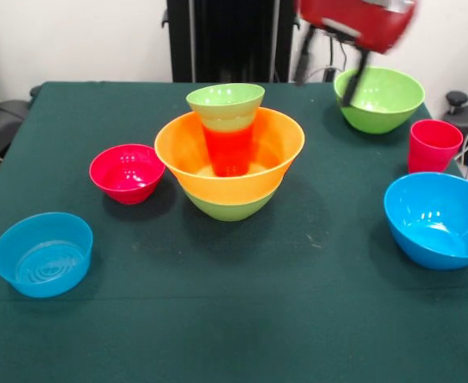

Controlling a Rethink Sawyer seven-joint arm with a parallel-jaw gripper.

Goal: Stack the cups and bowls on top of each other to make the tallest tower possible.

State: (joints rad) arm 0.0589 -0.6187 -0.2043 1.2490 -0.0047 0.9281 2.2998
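Tower of bowls and cups stood near the middle of the green-covered desk, and served as the landmark for everything around it. At its base sat a big green bowl, with the very wide orange bowl nested inside it. An orange cup stood upright within that orange bowl, and a small green bowl rested on the cup's top as the highest piece. Left of the tower, just beside its base, a small red bowl sat upright. Farther left and nearer the camera, a small blue bowl sat well apart from the stack. To the tower's right and farther back, a second big green bowl rested near the desk's far edge. A red cup stood upright between that bowl and the big blue bowl, which lay right of the tower and nearer the camera. The red arm entered blurred above the far green bowl, its dark gripper reaching down at that bowl's rim; despite the motion blur, it was plainly spread wide and gripping nothing.
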